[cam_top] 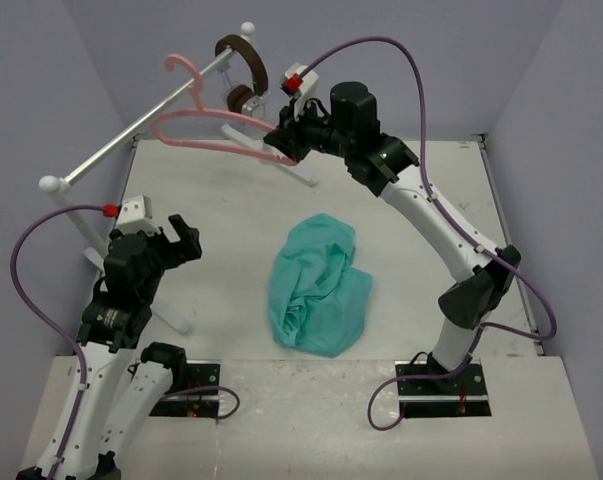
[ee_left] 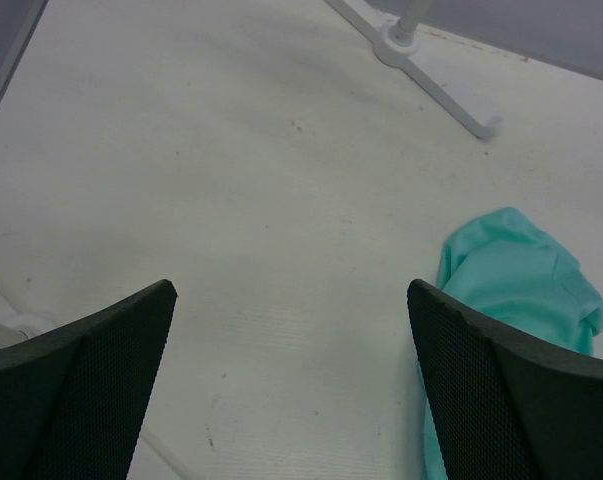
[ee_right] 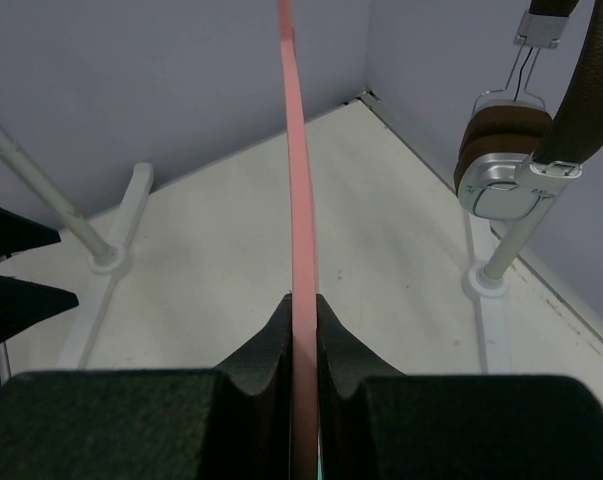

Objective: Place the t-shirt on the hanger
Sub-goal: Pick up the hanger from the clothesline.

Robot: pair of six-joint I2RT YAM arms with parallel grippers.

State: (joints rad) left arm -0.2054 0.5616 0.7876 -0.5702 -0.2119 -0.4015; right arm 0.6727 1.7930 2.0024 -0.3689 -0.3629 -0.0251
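The teal-green t-shirt point(cam_top: 319, 287) lies crumpled on the table between the two arms; its edge also shows in the left wrist view as t-shirt point(ee_left: 516, 275). The pink hanger point(cam_top: 196, 125) is held up near the white rail at the back. My right gripper point(cam_top: 284, 142) is shut on the hanger's right end; in the right wrist view the hanger point(ee_right: 299, 160) runs straight up from between the closed right gripper point(ee_right: 302, 305). My left gripper point(cam_top: 178, 238) hovers open at the left, left of the shirt, with only bare table between its fingers point(ee_left: 471, 360).
A white rail stand point(cam_top: 131, 135) runs diagonally across the back left, with feet point(cam_top: 299, 170) on the table. Brown headphones point(cam_top: 245, 75) hang on the rail's far end, right of the hanger; they show in the right wrist view as headphones point(ee_right: 526, 130). Purple walls enclose the table.
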